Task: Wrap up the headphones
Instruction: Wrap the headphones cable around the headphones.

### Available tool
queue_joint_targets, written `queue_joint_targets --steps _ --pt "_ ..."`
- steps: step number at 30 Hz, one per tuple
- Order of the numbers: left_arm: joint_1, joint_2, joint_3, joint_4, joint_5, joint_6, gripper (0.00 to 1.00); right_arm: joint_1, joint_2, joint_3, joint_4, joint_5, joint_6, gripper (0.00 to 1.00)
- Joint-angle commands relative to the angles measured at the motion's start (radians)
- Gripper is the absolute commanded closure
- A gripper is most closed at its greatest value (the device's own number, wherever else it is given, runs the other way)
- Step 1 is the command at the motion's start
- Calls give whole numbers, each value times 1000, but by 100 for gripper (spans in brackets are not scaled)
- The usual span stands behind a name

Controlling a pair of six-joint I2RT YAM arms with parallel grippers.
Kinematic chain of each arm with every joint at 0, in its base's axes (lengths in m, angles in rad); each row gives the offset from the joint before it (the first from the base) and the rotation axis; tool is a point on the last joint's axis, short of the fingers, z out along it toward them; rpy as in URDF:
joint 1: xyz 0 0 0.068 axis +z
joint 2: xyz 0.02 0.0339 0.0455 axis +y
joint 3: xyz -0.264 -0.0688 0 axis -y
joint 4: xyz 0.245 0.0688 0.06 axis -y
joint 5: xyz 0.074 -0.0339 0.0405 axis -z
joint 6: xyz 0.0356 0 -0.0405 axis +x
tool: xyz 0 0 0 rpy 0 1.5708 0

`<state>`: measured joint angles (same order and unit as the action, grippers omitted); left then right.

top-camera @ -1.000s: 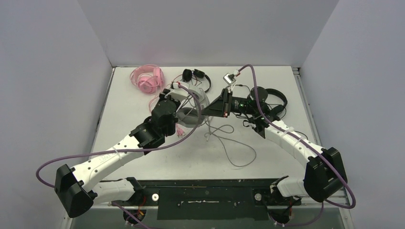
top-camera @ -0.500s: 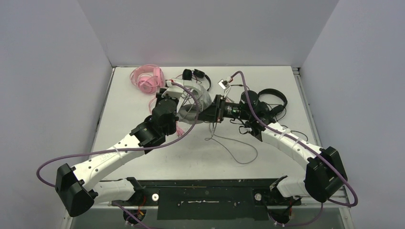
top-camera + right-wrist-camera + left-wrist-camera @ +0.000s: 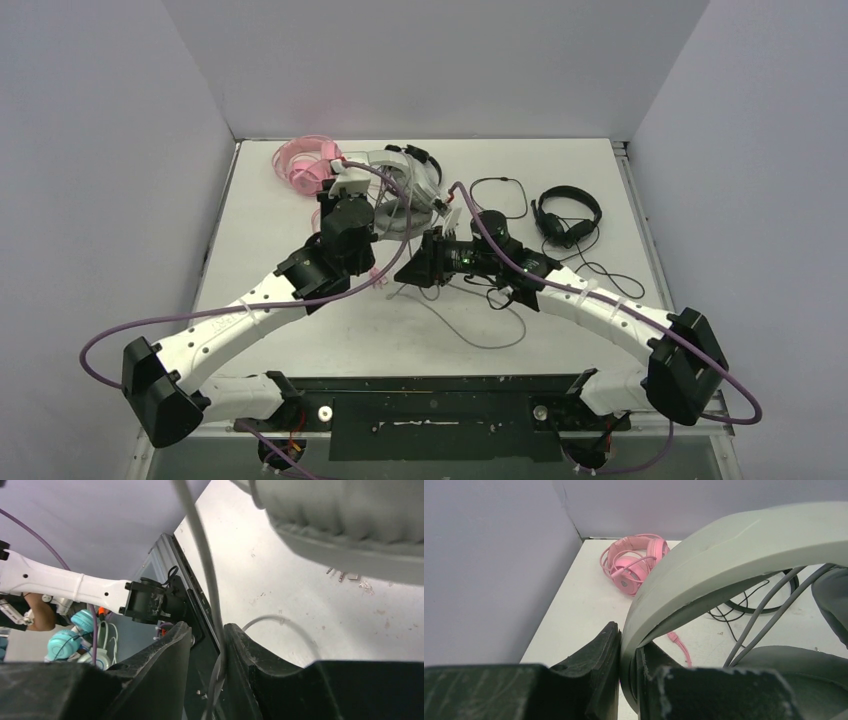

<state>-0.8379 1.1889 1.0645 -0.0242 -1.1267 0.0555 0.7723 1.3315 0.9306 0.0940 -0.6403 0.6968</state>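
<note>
Left gripper (image 3: 378,195), seen from the overhead camera, is closed on the white-grey headset (image 3: 405,172) toward the far side of the table (image 3: 260,250), just right of the pink headset (image 3: 303,162). The right gripper (image 3: 408,270) points left just beside it, over a grey cable (image 3: 470,325) that trails in loose loops toward the near edge. 1 black headset (image 3: 567,213) lies well apart on the right with its thin cord spread out, and a 2nd black headset (image 3: 425,158) peeks out behind the white-grey one. In the left wrist view, the left gripper (image 3: 626,680) has its jaws pinched tight across the headband (image 3: 724,550), a broad, smooth, matte arch that looks like stiff plastic. 2 strands of grey cable (image 3: 769,607) cross beneath it, and the pink headset (image 3: 634,562) sits in the far corner, glossy and rounded. In the right wrist view, the right gripper (image 3: 207,650) has its jaws slightly apart, with the grey cable (image 3: 200,555) threading between them and not visibly pinched. A padded, ribbed ear cup (image 3: 350,520) fills the top right. The headset will probably handle as bulky but fairly light. Its band is the firm place to hold, and the cushions are soft. The cable looks thin, limp and slick, likely to slip or spring loose unless it is gripped close to the cup and kept taut.
</note>
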Motion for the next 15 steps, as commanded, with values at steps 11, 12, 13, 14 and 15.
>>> queue_joint_targets --steps 11,12,13,14,15 --pt "73 26 262 -200 113 -471 100 157 -143 -172 204 343 -139 74" --pt "79 26 273 -209 128 -485 100 170 -150 -193 230 362 -146 74" --pt "84 27 284 -215 138 -493 100 185 -155 -213 251 383 -158 73" --pt "86 30 298 -220 146 -496 100 200 -158 -230 267 408 -170 73" --pt "88 33 311 -229 150 -501 100 216 -159 -254 286 428 -185 72"
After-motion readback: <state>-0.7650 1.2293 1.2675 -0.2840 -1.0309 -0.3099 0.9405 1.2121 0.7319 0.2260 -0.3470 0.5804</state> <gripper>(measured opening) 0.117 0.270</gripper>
